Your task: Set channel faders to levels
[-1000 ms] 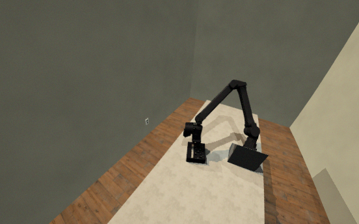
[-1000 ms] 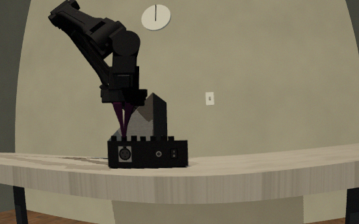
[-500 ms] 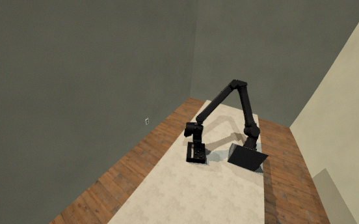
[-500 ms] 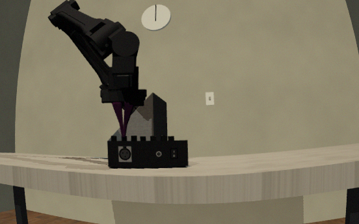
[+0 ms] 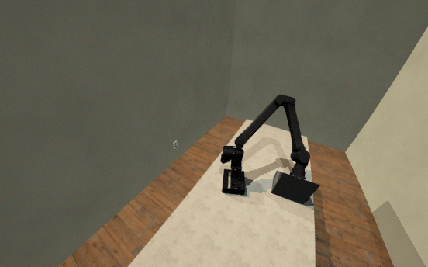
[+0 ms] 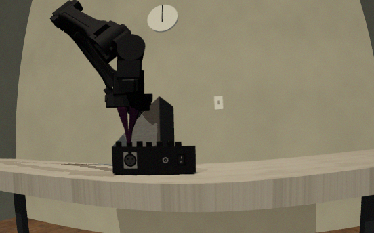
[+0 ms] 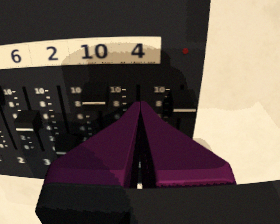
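Note:
The black lighting desk (image 5: 233, 182) stands on the table; from behind it shows in the exterior view (image 6: 154, 160). In the wrist view the desk (image 7: 98, 63) carries a tape strip (image 7: 78, 54) reading 6, 2, 10, 4, with more cut off at the left. Fader slots with scales lie below the tape. My gripper (image 7: 139, 111), with purple fingers, is shut and empty. Its tips point down onto the desk top at the fader under 4, hiding part of it. The cap under 10 (image 7: 92, 103) sits high in its slot. The rightmost fader's cap (image 7: 184, 110), without a tape number, is right of my fingers.
A dark block stands on the table right of the desk. Wooden floor flanks the table on both sides. A grey block (image 6: 158, 122) stands behind the desk in the exterior view.

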`<state>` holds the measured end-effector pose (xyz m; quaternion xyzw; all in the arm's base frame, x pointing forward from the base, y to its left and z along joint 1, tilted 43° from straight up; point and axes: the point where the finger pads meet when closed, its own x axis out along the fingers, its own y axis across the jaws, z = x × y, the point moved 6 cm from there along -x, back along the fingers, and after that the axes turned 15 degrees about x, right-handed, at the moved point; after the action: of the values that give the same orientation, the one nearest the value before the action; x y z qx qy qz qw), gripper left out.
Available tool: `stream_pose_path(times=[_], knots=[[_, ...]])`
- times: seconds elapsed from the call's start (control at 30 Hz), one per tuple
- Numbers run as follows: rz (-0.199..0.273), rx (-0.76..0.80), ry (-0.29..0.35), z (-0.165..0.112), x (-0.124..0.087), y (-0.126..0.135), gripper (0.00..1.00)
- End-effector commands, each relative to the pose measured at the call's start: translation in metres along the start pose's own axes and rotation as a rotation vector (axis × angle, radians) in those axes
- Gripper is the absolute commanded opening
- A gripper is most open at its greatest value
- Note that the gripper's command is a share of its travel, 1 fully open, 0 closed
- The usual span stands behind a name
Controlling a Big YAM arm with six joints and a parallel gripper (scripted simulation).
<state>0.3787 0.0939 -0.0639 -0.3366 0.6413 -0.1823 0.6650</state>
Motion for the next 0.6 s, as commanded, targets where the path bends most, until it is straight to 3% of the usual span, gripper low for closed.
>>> stream_pose_path(times=[0.0, 0.57], knots=[[0.003, 0.009, -0.026, 0.0004, -0.0063, -0.0008, 0.00], [0.003, 0.010, -0.028, -0.0027, -0.0069, -0.0018, 0.00]])
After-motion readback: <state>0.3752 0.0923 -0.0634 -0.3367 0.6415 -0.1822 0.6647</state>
